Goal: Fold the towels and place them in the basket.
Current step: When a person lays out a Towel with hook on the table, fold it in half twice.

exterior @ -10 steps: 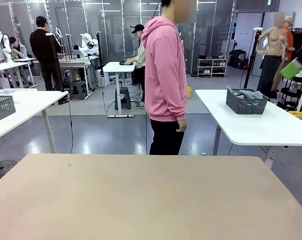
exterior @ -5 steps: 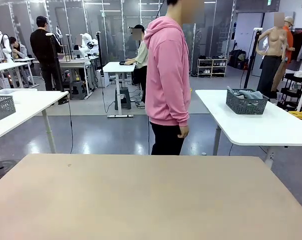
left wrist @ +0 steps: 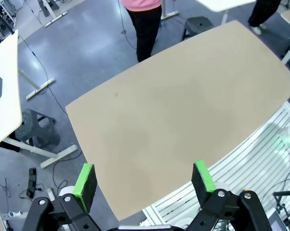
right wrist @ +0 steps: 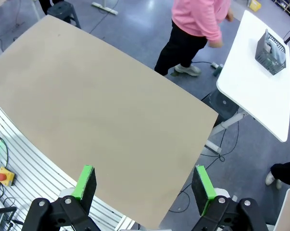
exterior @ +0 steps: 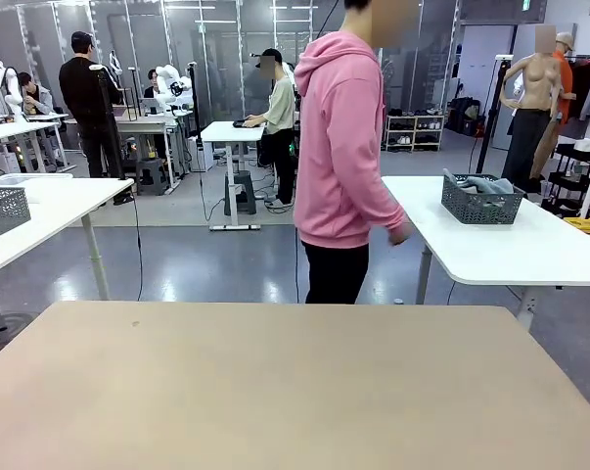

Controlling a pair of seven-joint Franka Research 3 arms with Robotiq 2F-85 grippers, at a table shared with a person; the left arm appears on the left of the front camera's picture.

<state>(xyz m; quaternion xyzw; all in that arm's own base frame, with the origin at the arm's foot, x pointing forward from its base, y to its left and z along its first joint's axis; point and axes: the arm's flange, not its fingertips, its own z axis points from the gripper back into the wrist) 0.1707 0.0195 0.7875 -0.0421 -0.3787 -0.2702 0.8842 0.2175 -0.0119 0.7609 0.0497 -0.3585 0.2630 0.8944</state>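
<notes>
The left tool (left wrist: 144, 178) is hanging high above the tan worktop (exterior: 275, 392), its green-padded fingers spread wide and pinching nothing. The right tool (right wrist: 144, 182) is hovering above the same worktop, likewise spread apart and gripping nothing. A person (exterior: 345, 147) in a pink hoodie is standing just beyond the tan worktop's far edge, with one hand (exterior: 400, 233) showing blurred at the side. Pale blue-grey towels (exterior: 485, 183) are lying bunched in a dark grey basket (exterior: 481, 208), which is sitting on a white worktop (exterior: 510, 255) well beyond the tan worktop's far right corner, apart from the person.
</notes>
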